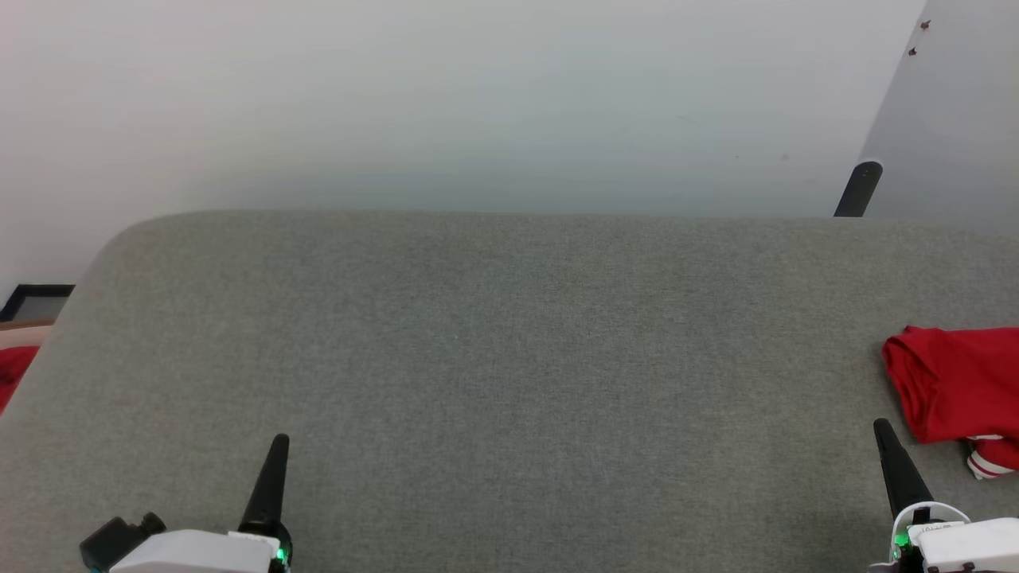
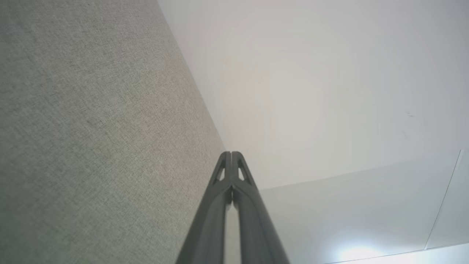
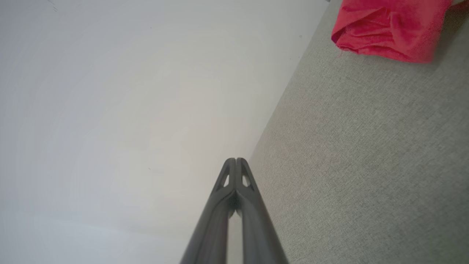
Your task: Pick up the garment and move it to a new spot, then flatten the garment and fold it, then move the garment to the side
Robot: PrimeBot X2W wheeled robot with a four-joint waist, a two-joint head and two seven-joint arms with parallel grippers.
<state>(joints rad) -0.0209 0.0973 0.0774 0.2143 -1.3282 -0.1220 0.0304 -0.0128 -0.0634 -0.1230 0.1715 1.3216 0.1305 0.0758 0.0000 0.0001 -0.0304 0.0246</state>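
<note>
Red jersey (image 1: 951, 382) crumpled at the right edge of the grey worktop (image 1: 509, 358): likely soft, light cloth, best pinched at a bunched fold; left claw (image 1: 279, 440) and right claw (image 1: 880, 426) both closed, empty.

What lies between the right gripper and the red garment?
Nothing: bare grey surface separates the right gripper and the garment, as the head view and right wrist view show.

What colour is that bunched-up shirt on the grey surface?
The shirt is red, with red-and-white striped trim; the head view shows it best.
</note>
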